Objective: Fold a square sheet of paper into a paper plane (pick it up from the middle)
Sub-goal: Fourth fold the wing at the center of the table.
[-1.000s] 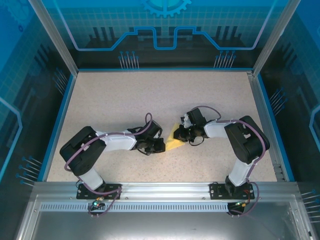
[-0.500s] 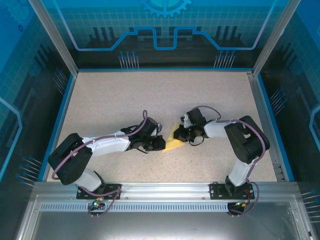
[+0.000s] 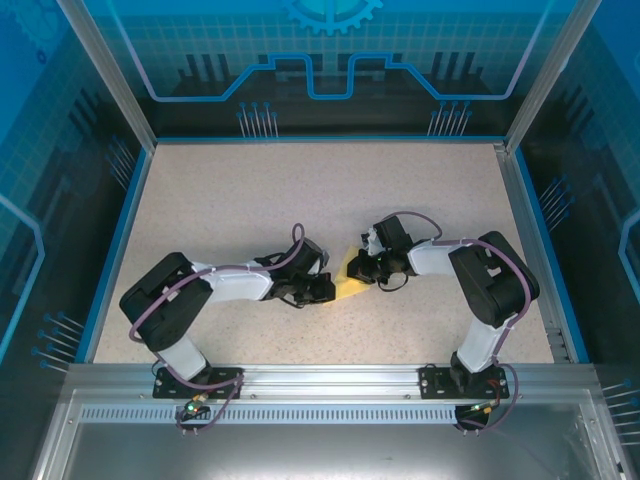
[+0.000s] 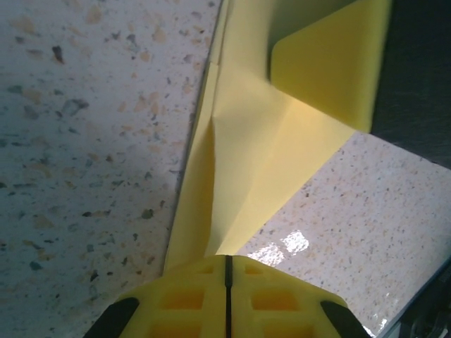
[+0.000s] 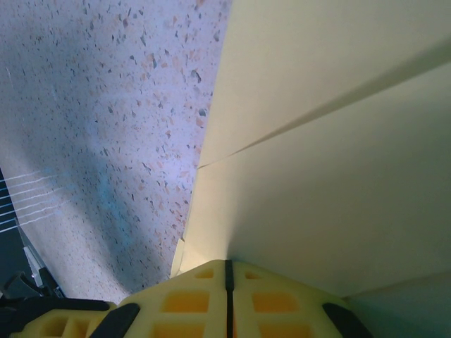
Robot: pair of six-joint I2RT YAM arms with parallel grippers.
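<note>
- Sliding over the square sheet of paper [image 4: 254,162], my left hand [image 4: 227,262] has its yellow fingers pressed together, with only a thin seam between them. The sheet runs out from under the fingertips.
- From the left wrist view the paper rises away from the fingers as a folded flap with a sharp crease and a second layer beneath along its left edge.
- At its far end a yellow pad [image 4: 331,63], which I take to be the other arm's finger, lies against the paper.
- My right hand [image 5: 227,266] is likewise closed and on the sheet [image 5: 338,183]. Overlapping layers and a straight fold line show just beyond its fingers.
- From above, the left hand [image 3: 318,290] and right hand [image 3: 362,268] face each other with the paper [image 3: 349,283] between them as a small yellow triangle, near the middle of the speckled counter [image 3: 300,190].
- I cannot tell whether the sheet rests on the counter or hangs just clear of it.
- My judgement is that the first folds are in, since there are creases and doubled layers. The outline is a broad triangle and not yet a slim dart, so the narrowing folds, centre crease and wings are left to do.
</note>
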